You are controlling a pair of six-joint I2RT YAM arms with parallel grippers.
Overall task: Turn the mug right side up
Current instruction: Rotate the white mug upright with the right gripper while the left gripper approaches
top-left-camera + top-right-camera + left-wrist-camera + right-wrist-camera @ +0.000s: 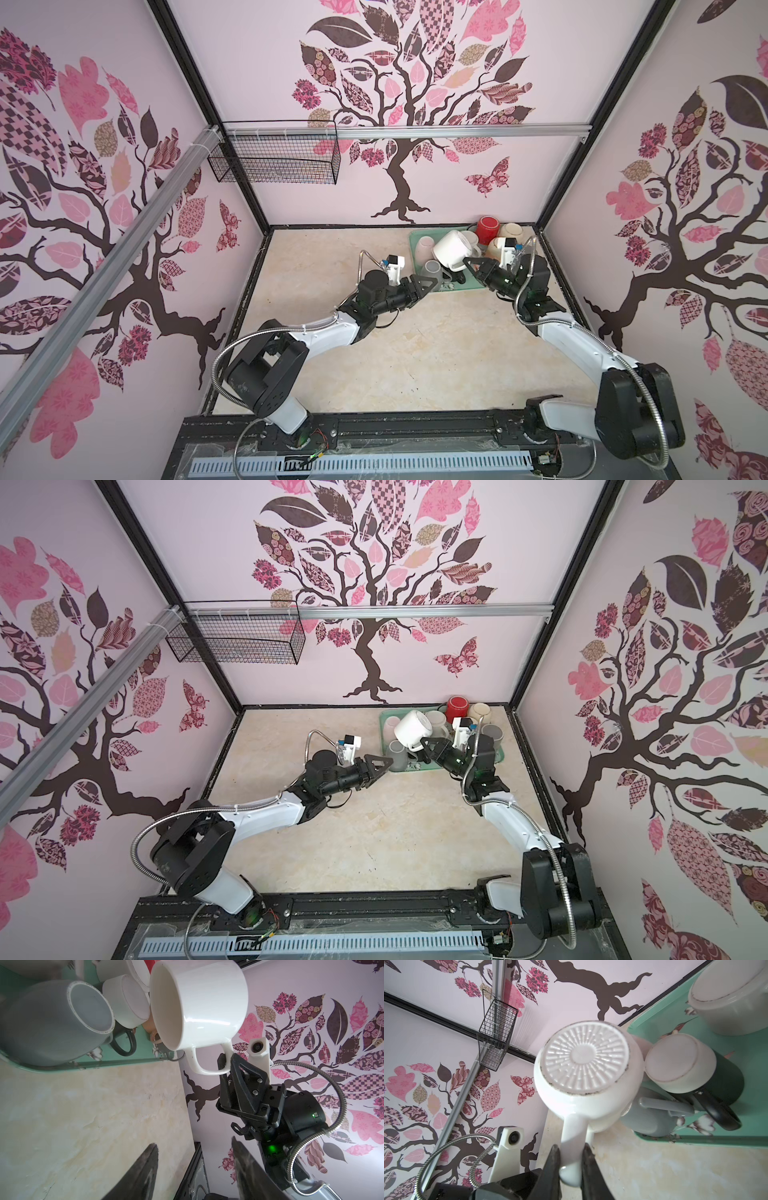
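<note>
The white mug [583,1076] is round and shiny, with a ring of little bumpy lines on its bottom. It hangs tipped on its side, right in front of the right gripper [571,1149], which pinches its handle tight. Its open mouth faces the left gripper [193,1141], which is spread apart and holds nothing.

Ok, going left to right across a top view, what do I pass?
Basket → left gripper, open → white mug, gripped by its handle in the right gripper → red mug → cream mug.
</note>
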